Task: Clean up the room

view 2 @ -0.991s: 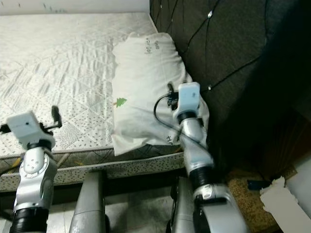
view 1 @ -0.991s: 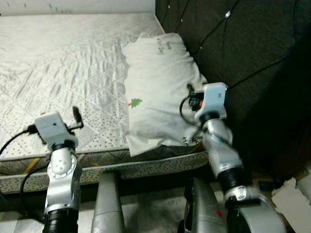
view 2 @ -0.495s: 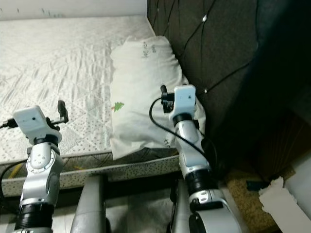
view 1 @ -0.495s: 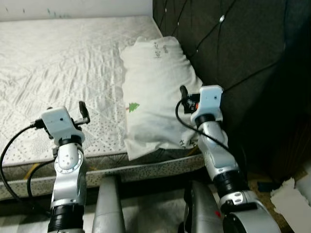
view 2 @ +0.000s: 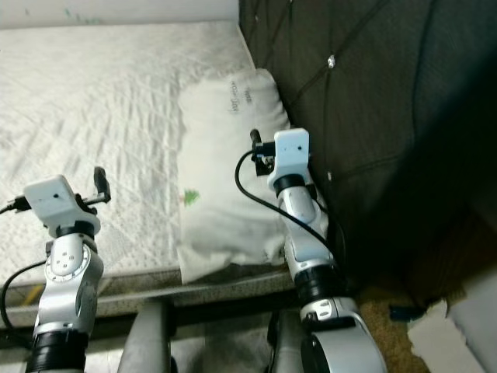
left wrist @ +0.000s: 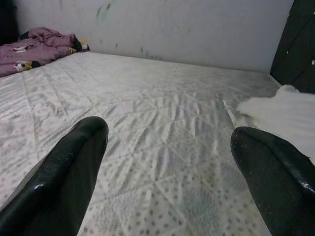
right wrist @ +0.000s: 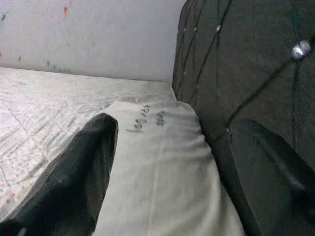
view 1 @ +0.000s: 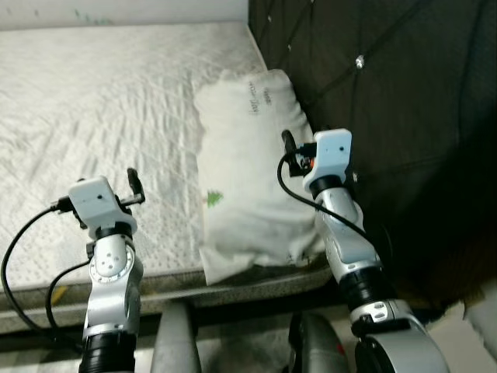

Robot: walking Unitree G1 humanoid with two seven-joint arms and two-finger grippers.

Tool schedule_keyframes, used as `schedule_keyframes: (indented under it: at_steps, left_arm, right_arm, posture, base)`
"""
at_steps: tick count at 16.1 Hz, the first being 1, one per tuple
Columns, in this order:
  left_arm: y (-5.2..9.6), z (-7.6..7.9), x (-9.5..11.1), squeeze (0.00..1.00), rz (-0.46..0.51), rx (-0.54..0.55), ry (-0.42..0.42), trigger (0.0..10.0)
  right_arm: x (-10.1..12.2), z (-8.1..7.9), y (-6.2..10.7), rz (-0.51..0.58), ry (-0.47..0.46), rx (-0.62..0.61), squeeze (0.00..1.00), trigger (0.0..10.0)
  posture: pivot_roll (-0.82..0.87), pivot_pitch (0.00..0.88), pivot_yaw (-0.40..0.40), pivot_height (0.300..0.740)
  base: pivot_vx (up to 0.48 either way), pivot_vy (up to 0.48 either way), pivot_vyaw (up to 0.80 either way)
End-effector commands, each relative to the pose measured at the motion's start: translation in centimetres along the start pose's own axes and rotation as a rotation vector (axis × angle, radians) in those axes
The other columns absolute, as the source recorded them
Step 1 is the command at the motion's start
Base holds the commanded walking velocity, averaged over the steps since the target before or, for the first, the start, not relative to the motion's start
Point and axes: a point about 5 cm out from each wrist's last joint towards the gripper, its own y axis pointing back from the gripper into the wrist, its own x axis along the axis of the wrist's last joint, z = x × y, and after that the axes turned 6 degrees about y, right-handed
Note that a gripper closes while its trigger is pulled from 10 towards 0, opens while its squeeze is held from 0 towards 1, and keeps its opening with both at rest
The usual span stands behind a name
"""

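Fingers [right wrist: 93, 167] of your right gripper [right wrist: 167, 177] are spread, empty, the pillow [right wrist: 157, 162] just ahead; left gripper [left wrist: 167, 172] likewise released over the mattress [left wrist: 162, 113]. Grasp an edge, not the bulk.

Dark lettering is showing on the white pillow [view 1: 250, 167], near its end by the far edge of the mattress [view 1: 109, 116], too small and blurred to read. A small green tree emblem [view 1: 213, 200] is sitting near the pillow's mattress-side edge.

Both silver arms are raised forward, left gripper [left wrist: 167, 162] and right gripper [right wrist: 172, 167] each with black fingers [left wrist: 74, 172] spread wide, nothing between them
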Motion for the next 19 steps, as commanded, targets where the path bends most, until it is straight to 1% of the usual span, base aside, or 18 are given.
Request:
schedule_keyframes:
  at_steps: [1, 4, 6, 7, 8, 9, 11, 13, 14, 15, 19]
  left_arm:
    - [-0.4, 0.4, 0.4, 0.00, 0.015, -0.017, -0.004, 10.0]
    - [-0.6, 0.5, 0.5, 0.00, 0.015, -0.026, -0.002, 10.0]
    - [-0.4, 0.8, 0.1, 0.00, -0.005, -0.039, 0.007, 10.0]
    - [-0.3, 0.8, -0.1, 0.00, -0.016, -0.025, -0.004, 10.0]
    - [-0.4, 0.8, -0.7, 0.00, -0.059, 0.008, 0.006, 10.0]
    - [-0.5, 0.9, -0.8, 0.00, -0.072, 0.027, 0.021, 10.0]
    - [-0.6, 1.6, -0.5, 0.00, -0.058, -0.020, 0.035, 10.0]
    - [-0.6, 1.7, -0.5, 0.00, -0.053, -0.031, 0.028, 10.0]
    - [-0.7, 1.7, -0.5, 0.00, -0.053, -0.047, 0.031, 10.0]
    - [-0.7, 1.9, -0.5, 0.00, -0.053, -0.062, 0.040, 10.0]
    - [-0.8, 2.1, -0.5, 0.00, -0.058, -0.067, 0.044, 10.0]
  right_arm:
    - [0.4, 0.2, -0.3, 0.008, 0.000, -0.013, 0.00, 10.0]
    - [0.0, 0.1, -0.1, -0.003, 0.003, -0.012, 0.00, 10.0]
    - [-0.4, 0.0, 0.0, -0.021, 0.001, -0.005, 0.00, 10.0]
    - [-0.6, 0.0, 0.1, -0.025, -0.001, -0.004, 0.00, 10.0]
    - [-0.9, 0.0, 0.1, -0.039, -0.004, -0.009, 0.00, 10.0]
    - [-1.1, 0.0, 0.2, -0.043, -0.004, -0.010, 0.00, 10.0]
    - [-1.5, 0.0, 0.4, -0.055, 0.001, -0.009, 0.00, 10.0]
    - [-1.7, -0.1, 0.5, -0.058, 0.009, 0.009, 0.00, 10.0]
    - [-1.8, 0.4, 0.4, -0.062, 0.024, -0.022, 0.00, 10.0]
    - [-2.1, 0.9, 0.2, -0.086, 0.015, -0.052, 0.00, 10.0]
    - [-2.4, 1.1, 0.3, -0.104, 0.014, -0.075, 0.00, 10.0]
  posture:
    - [0.06, 0.000, -0.010, 0.705]
    - [0.07, 0.000, -0.010, 0.740]
    - [0.07, 0.000, -0.015, 0.740]
    - [0.07, 0.000, -0.016, 0.740]
    - [0.07, 0.000, -0.016, 0.740]
    - [0.07, 0.000, -0.016, 0.740]
    - [0.08, 0.000, -0.013, 0.740]
    - [0.08, 0.000, -0.012, 0.740]
    - [0.08, 0.000, -0.011, 0.740]
    - [0.07, 0.000, -0.009, 0.740]
    - [0.07, 0.000, -0.010, 0.740]
  base:
    - [0.000, 0.000, 0.00]
    - [0.000, 0.000, 0.00]
    - [0.000, 0.000, 0.00]
    - [0.000, 0.000, 0.00]
    - [0.000, 0.000, 0.00]
    - [0.000, 0.000, 0.00]
    - [0.000, 0.000, 0.00]
    - [0.000, 0.000, 0.00]
    - [0.000, 0.000, 0.00]
    - [0.000, 0.000, 0.00]
    - [0.000, 0.000, 0.00]
